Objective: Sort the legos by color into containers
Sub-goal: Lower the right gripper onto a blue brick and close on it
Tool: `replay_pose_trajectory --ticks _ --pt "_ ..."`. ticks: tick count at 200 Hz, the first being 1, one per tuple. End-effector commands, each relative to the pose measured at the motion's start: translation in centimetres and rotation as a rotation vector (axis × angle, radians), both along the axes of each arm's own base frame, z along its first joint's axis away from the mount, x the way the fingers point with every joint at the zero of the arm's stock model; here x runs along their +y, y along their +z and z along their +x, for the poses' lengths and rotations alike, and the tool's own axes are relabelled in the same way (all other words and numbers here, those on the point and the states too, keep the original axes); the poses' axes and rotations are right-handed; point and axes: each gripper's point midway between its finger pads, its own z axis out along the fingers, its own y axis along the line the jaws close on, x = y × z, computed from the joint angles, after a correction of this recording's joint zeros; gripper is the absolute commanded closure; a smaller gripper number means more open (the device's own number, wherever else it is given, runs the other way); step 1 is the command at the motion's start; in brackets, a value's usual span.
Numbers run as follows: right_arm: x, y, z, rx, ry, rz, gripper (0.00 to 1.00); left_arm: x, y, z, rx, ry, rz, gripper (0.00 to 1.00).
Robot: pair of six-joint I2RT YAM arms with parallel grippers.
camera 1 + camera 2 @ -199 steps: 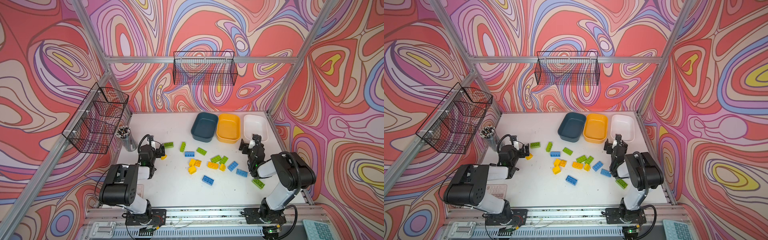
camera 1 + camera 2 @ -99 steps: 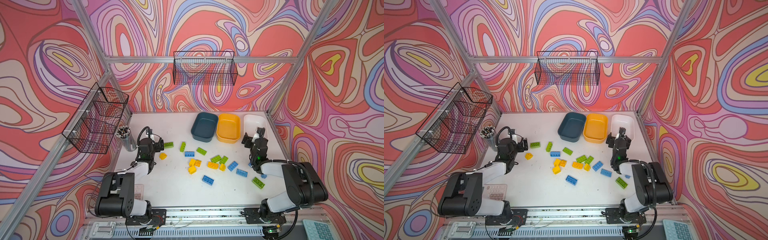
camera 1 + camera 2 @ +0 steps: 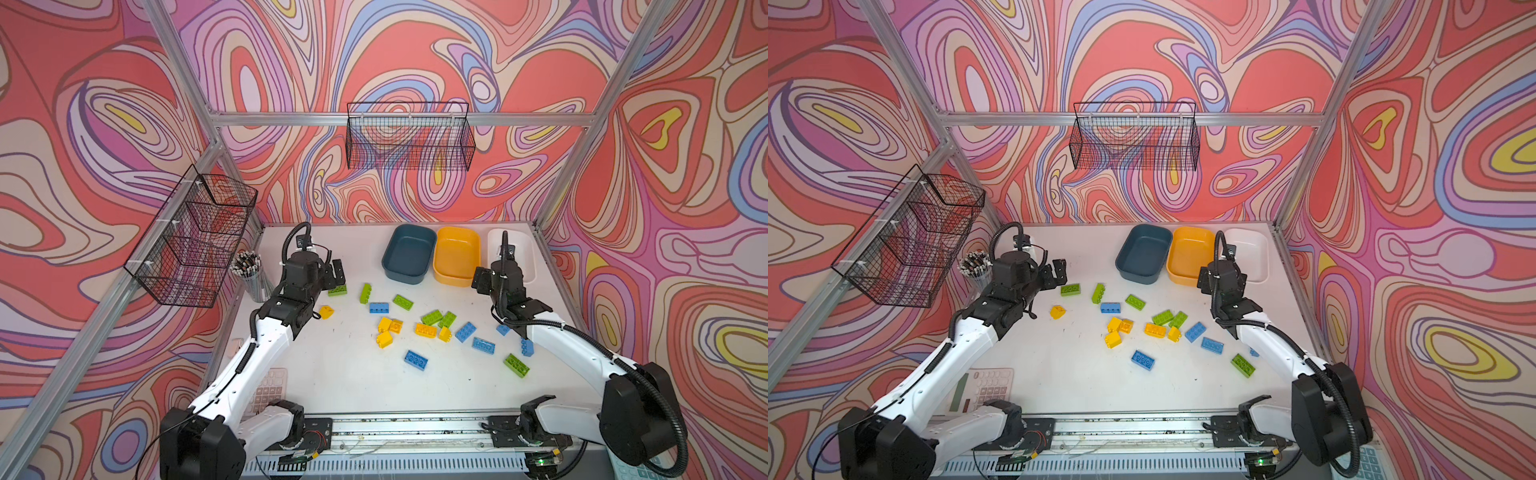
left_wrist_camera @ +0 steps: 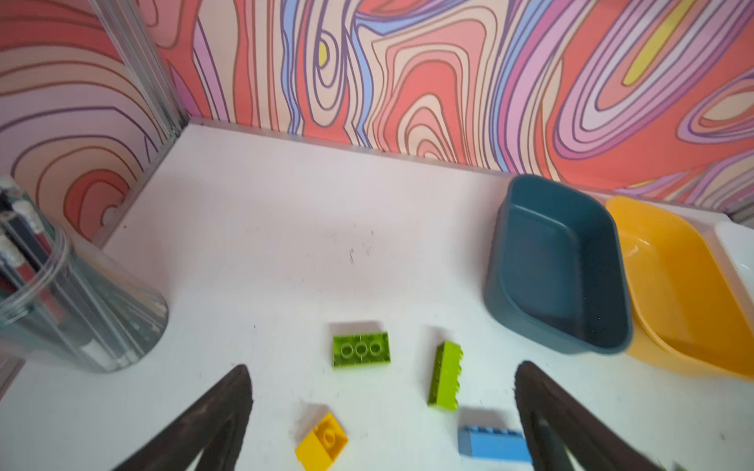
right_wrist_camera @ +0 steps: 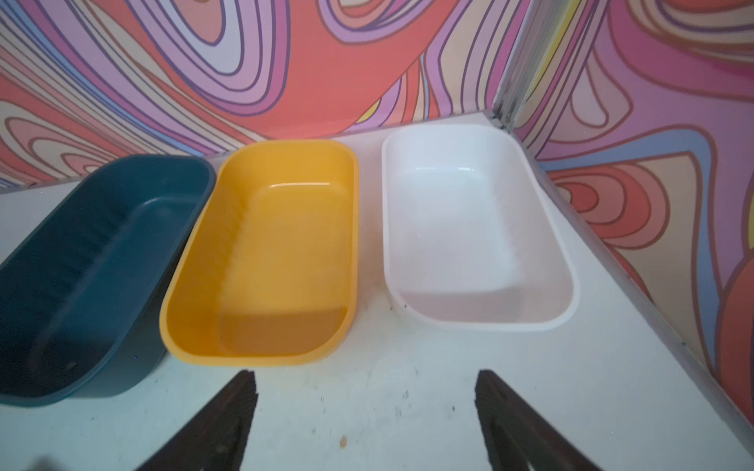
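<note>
Your left claw hung wide open and empty, nearer than the right to the green lego, which lay on the surface just ahead of its tips, long axis running from jaw to jaw. Your right claw, also parted and empty, faced the empty containers.

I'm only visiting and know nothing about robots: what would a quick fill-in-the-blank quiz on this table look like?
1. The yellow tub sits between the teal tub and the ____ tub.
2. The loose legos are blue, yellow and ____.
3. The number of legos inside those three tubs is ____.
4. The left claw and right claw are both ____, holding nothing.
Missing words: white; green; zero; open.
</note>
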Motion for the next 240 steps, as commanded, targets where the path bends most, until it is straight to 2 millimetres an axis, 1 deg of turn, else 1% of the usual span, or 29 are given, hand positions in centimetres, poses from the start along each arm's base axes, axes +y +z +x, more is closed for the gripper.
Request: replay_pose_trajectory --ticks 1,13,37,65,82,101,116,138,184,209,240 --pt "-0.3 -2.4 -3.6 0.142 -0.04 0.001 0.15 -0.4 0.7 -4.3 0.071 -0.041 -0.08 0.0" --pt "0.0 -3.2 -4.8 0.166 -0.036 0.023 0.17 -0.4 1.0 -5.6 0.046 -0.056 -0.108 0.0" --pt "0.9 -4.8 -6.7 0.225 -0.019 0.057 0.18 -0.2 0.6 -8.0 0.022 -0.074 -0.144 0.0" --pt "2.4 -7.1 -7.8 0.307 0.01 0.112 0.18 -0.1 0.1 -10.1 0.036 -0.109 -0.136 0.0" --pt "2.7 -8.2 -8.5 0.342 0.004 0.127 0.18 0.6 -0.4 -10.9 0.038 -0.103 -0.092 0.0" --pt "2.5 -9.4 -9.2 0.363 -0.018 0.133 0.18 1.5 -1.1 -11.3 0.035 -0.076 -0.047 0.0" --pt "2.5 -10.3 -9.7 0.373 -0.033 0.123 0.18 1.4 -1.1 -11.4 0.025 -0.088 -0.044 0.0" --pt "3.3 -11.8 -10.0 0.403 -0.029 0.138 0.19 1.3 -0.9 -11.3 0.021 -0.094 -0.048 0.0" --pt "5.2 -13.2 -9.5 0.42 0.008 0.161 0.18 1.2 -1.0 -11.4 0.026 -0.099 -0.052 0.0" --pt "5.9 -13.8 -9.1 0.433 0.021 0.167 0.2 1.0 -1.1 -11.4 0.029 -0.104 -0.055 0.0" --pt "6.2 -14.7 -9.1 0.457 0.025 0.162 0.24 1.1 -1.1 -11.4 0.03 -0.103 -0.054 0.0"
